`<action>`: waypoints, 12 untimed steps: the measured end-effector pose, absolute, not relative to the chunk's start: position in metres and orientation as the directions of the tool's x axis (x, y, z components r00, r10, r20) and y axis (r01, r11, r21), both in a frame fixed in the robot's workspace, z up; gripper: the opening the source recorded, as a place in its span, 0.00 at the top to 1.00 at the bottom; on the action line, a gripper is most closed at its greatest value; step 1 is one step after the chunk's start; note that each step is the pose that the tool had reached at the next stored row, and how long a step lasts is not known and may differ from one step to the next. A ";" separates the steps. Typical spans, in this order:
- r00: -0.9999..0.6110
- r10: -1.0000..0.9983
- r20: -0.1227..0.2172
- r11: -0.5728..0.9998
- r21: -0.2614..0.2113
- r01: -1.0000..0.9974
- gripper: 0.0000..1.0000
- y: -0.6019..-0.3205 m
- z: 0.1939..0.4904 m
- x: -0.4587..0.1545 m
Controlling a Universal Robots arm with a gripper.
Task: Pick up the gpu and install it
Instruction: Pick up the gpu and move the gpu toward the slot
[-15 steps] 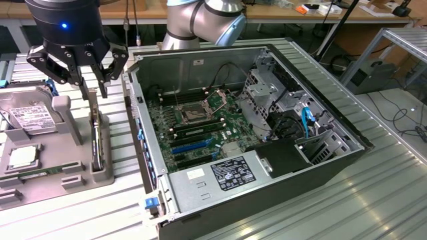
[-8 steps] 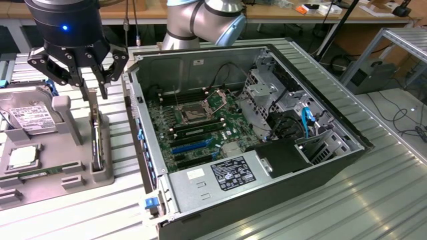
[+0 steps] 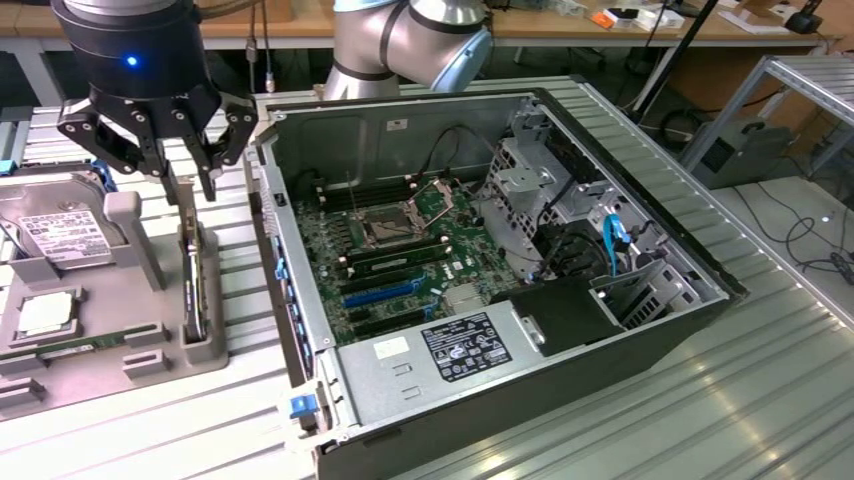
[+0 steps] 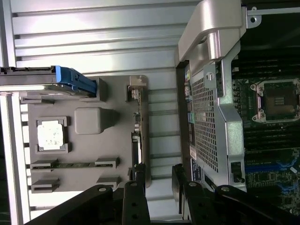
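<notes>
A: Right, fingers [image 3: 210, 190] first. Status?

B: Released. Partly open, nothing between them. Gripper [image 3: 187, 175] hangs over the grey tray [image 3: 160, 365], at the tray's edge nearest the computer case [image 3: 627, 330].

A: And the gpu [image 3: 195, 290]?

B: Not picked up. It stands on its long edge in a slot running along that same tray edge, thin and dark. In the wrist view one finger lines up with the card's end and the other sits on the case side. Cannot tell whether either one touches it.

A: Rest of the tray?

B: Hard drive [image 3: 60, 235] with a white label, propped at the edge away from the case. Processor chip [image 3: 44, 315] flat in a recess, well apart from the gpu.

A: Case?

B: Lying on its side on the slatted counter [image 3: 774, 400], just beside the tray, with the side panel off. Motherboard [image 3: 400, 250] exposed, blue slots [image 3: 387, 292] showing near its middle. No card in them that I can make out.

A: Tray's place on the counter?

B: Towards the counter's edge at the exterior view's left.
</notes>
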State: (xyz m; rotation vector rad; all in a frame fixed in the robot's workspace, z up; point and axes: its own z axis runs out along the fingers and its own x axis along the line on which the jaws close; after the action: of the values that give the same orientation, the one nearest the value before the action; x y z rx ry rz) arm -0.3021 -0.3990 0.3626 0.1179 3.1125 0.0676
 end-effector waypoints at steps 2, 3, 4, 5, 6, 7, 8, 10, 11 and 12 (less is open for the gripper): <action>-0.997 0.076 -0.025 0.996 0.044 0.075 0.64 -0.399 0.362 -0.302; -0.997 0.076 -0.024 0.996 0.044 0.075 0.64 -0.399 0.362 -0.302; -0.997 0.076 -0.024 0.996 0.044 0.075 0.64 -0.399 0.362 -0.302; -0.997 0.076 -0.024 0.996 0.044 0.075 0.64 -0.399 0.361 -0.302; -0.997 0.076 -0.024 0.996 0.044 0.075 0.64 -0.399 0.361 -0.302; -0.997 0.076 -0.024 0.996 0.044 0.075 0.64 -0.399 0.361 -0.302; -0.997 0.076 -0.024 0.996 0.044 0.075 0.64 -0.399 0.360 -0.302; -0.997 0.076 -0.024 0.996 0.044 0.075 0.64 -0.399 0.360 -0.302; -0.997 0.076 -0.024 0.996 0.044 0.075 0.64 -0.399 0.360 -0.302; -0.997 0.076 -0.024 0.996 0.044 0.075 0.64 -0.399 0.359 -0.302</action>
State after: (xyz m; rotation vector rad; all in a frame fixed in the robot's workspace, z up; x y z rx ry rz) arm -0.3021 -0.3990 0.3593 0.1180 3.1125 0.0676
